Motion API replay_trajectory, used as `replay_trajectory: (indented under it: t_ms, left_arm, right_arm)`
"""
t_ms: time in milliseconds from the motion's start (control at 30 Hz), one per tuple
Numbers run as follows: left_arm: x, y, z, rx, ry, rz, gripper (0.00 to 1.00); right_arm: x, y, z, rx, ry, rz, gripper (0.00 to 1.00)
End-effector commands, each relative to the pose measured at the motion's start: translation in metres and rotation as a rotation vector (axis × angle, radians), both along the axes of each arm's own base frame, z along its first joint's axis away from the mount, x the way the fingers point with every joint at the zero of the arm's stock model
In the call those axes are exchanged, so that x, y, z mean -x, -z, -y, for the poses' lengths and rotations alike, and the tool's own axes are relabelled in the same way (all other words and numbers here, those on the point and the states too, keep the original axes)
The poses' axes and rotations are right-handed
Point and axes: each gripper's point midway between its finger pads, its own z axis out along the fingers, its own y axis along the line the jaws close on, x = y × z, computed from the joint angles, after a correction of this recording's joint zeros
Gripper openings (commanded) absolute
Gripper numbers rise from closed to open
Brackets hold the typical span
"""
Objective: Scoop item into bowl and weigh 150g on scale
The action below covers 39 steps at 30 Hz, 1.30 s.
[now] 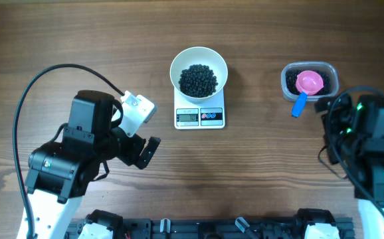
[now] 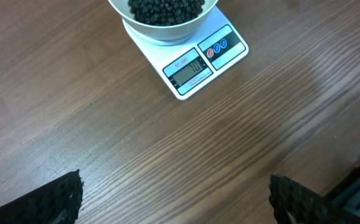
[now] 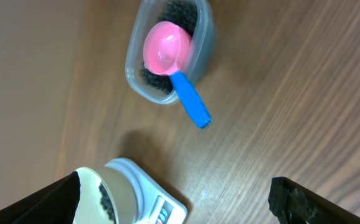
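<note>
Left hand (image 1: 145, 153) apart from scale (image 1: 200, 117), display end toward robot base (image 1: 212, 229), bowl (image 1: 176, 70) atop.

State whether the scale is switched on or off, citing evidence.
On. The scale shows dark digits on its display, seen in the left wrist view.

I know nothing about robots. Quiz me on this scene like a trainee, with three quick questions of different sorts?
1. True or false: the bowl sits on the scale.
2. Where does the pink scoop lie? A) in the clear tub B) in the bowl C) on the scale
3. Fill in: the left gripper and right gripper both stand ____.
Key: 1 true; 2 A; 3 open.
</note>
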Motion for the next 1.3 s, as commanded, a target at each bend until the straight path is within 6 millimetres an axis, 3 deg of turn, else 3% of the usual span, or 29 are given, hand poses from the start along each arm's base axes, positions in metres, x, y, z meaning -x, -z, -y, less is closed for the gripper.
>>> replay_trajectory:
  t_ms: [0, 167, 267, 400, 500, 700, 867, 1000, 1167, 1267]
  left_arm:
    - [-0.002, -0.009, 0.002, 0.013, 0.02, 0.025, 1.0]
    - [-0.002, -0.009, 0.002, 0.012, 0.021, 0.025, 1.0]
    - [-0.002, -0.009, 0.002, 0.012, 0.021, 0.025, 1.0]
    - [-0.002, -0.009, 0.002, 0.013, 0.021, 0.025, 1.0]
    - [-0.002, -0.009, 0.002, 0.013, 0.02, 0.025, 1.0]
    - [-0.002, -0.009, 0.002, 0.012, 0.021, 0.025, 1.0]
    - [-0.002, -0.009, 0.002, 0.013, 0.02, 0.025, 1.0]
    - [-0.002, -0.009, 0.002, 0.012, 0.021, 0.025, 1.0]
    - [-0.002, -0.009, 0.002, 0.013, 0.02, 0.025, 1.0]
    - [-0.002, -0.009, 0.002, 0.012, 0.021, 0.025, 1.0]
  right_arm:
    - [-0.004, 0.053, -0.02, -0.182, 0.031, -0.025, 1.0]
    - [-0.033, 0.101, -0.026, -0.235, 0.019, 0.069, 1.0]
    - [-0.04, 0.112, -0.012, -0.232, 0.14, 0.103, 1.0]
    - [-0.056, 0.109, 0.002, -0.2, 0.207, 0.156, 0.99]
    - [-0.073, 0.116, 0.001, -0.222, 0.208, 0.171, 0.95]
    - [-0.095, 0.153, -0.019, -0.35, 0.174, 0.11, 0.85]
    - [-0.099, 0.156, -0.018, -0.35, 0.201, 0.115, 0.72]
    - [-0.099, 0.156, -0.015, -0.337, 0.212, 0.118, 0.49]
    - [-0.099, 0.156, -0.014, -0.333, 0.215, 0.12, 0.34]
    - [-0.099, 0.153, -0.014, -0.332, 0.211, 0.13, 0.18]
